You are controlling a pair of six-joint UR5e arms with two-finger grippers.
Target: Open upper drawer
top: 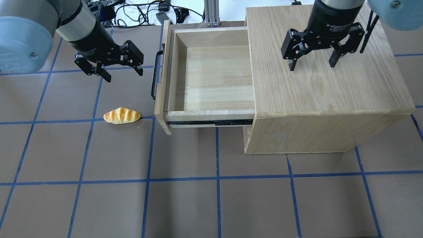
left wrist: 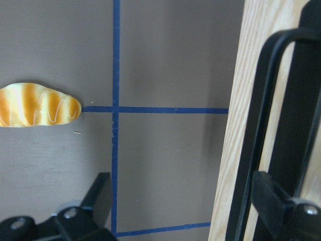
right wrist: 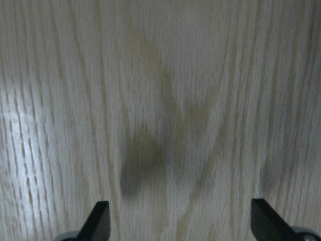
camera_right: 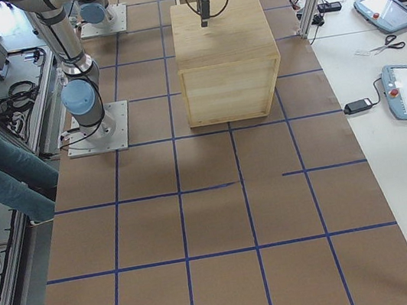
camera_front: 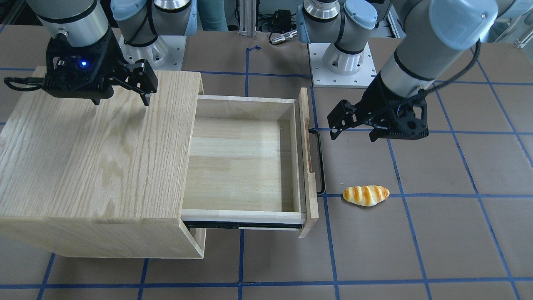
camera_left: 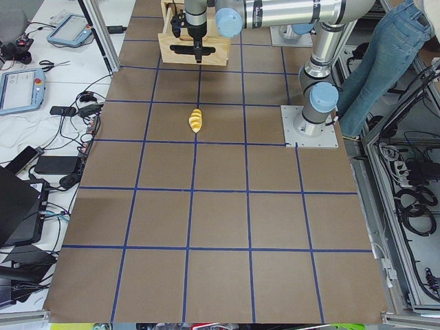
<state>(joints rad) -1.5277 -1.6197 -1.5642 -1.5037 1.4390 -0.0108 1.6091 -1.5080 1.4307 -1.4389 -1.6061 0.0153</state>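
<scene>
a: left gripper (top: 124, 76) first. its jaws stand wide apart with nothing between them. it hangs just beside the handle (top: 153, 77) and is not touching it, as far as the overhead view shows.

b: the wrist view worries me. one finger (left wrist: 273, 201) overlaps the handle's black bar there, and i can't tell whether it sits above the bar or level with it. if level, a careless sideways move could hook the bar and jerk the drawer, or shove it back in.

a: next out, the roll (top: 121, 115) lies on the table near the drawer's front corner. a low sweep away from the handle could knock it.

b: the drawer (top: 214, 79) itself is drawn far out of the cabinet (top: 324, 89). the box is bare inside and the black rail (top: 211, 122) shows along its side. i'd judge the opening done, or all but.

a: so any more pulling is the risk. the rail looks close to its stop. tug beyond that and the load goes into the cabinet, which could slide or tip toward the drawer.

b: what of the far end? the right gripper (top: 312, 66) is over the cabinet top, jaws spread wide, gripping nothing. its wrist view shows a shadow on the wood beneath, and i can't tell whether the tips touch.

a: then don't count on it as a brace. if it isn't pressing down, nothing holds the cabinet against a pull.
</scene>
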